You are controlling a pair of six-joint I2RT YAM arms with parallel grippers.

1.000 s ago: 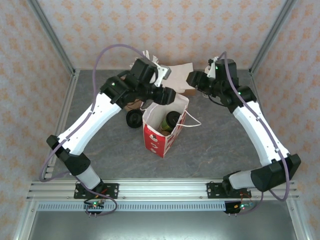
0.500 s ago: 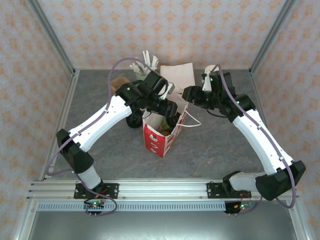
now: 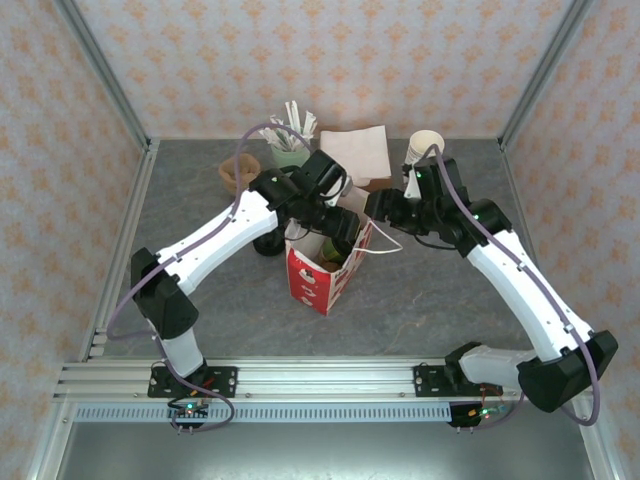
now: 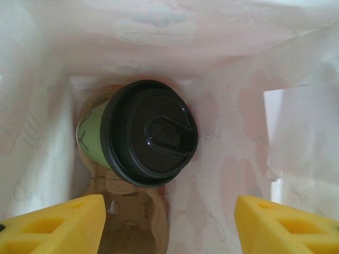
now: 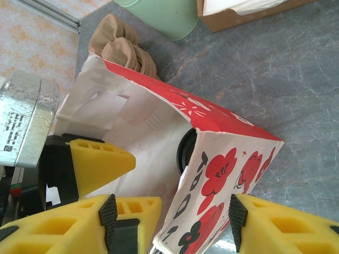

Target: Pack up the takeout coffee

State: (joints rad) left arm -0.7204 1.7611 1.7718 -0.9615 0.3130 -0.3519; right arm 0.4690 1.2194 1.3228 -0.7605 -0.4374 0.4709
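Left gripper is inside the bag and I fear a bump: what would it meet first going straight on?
Probably the takeout coffee, its black lid facing the left gripper inside the bag; depth unclear.

Top external: you look down from above, behind the arm bases, on the whole table (image 3: 430, 300).
Left wrist: close, straight down into the paper bag (image 4: 222, 132) onto the takeout coffee (image 4: 149, 140).
Right wrist: close, at the paper bag's red side.
Shared: the paper bag, mid-frame from above.

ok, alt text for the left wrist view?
Looking down into a white-lined paper bag, the takeout coffee, green-sided with a round black lid, sits lid-up at the bottom. The left gripper is open, its two yellow fingers at the lower corners of the picture, clear of the cup.
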